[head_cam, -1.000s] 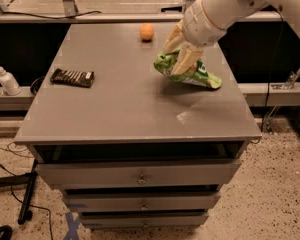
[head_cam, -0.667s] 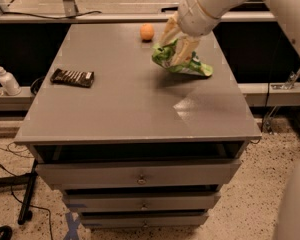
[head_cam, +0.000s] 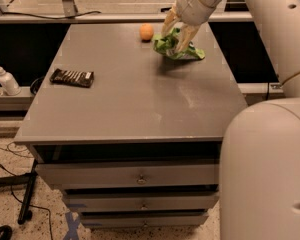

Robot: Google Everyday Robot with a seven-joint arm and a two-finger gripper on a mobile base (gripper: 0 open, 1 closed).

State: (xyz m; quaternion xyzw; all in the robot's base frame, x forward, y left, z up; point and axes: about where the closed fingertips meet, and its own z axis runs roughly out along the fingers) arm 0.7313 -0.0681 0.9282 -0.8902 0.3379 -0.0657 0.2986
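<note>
One green crinkled bag [head_cam: 194, 52] sits at the far edge of the table [head_cam: 140, 104], toward the far right corner, and the gripper [head_cam: 173, 39] is on it from above. Its two pale fingers [head_cam: 188, 34] stand a little apart, one on each side of the bag's bunched top, pinching it between them. Whether the bag's underside rests fully on the surface or hangs just above it cannot be told; a dark shadow lies right under it.

One orange fruit [head_cam: 146, 31] lies just beside the bag on its left, also close to the far edge, apart from the fingers. One dark flat packet [head_cam: 72, 77] lies near the left edge, about halfway along it and well apart from the bag and the fruit.

One white pump bottle [head_cam: 5, 79] stands off the table, on a low shelf beyond the left edge. Three drawer fronts [head_cam: 140, 175] are stacked under the near edge. The arm [head_cam: 270, 29] comes in from the right, over the far right corner, and the robot's white body fills the near right of the view.
</note>
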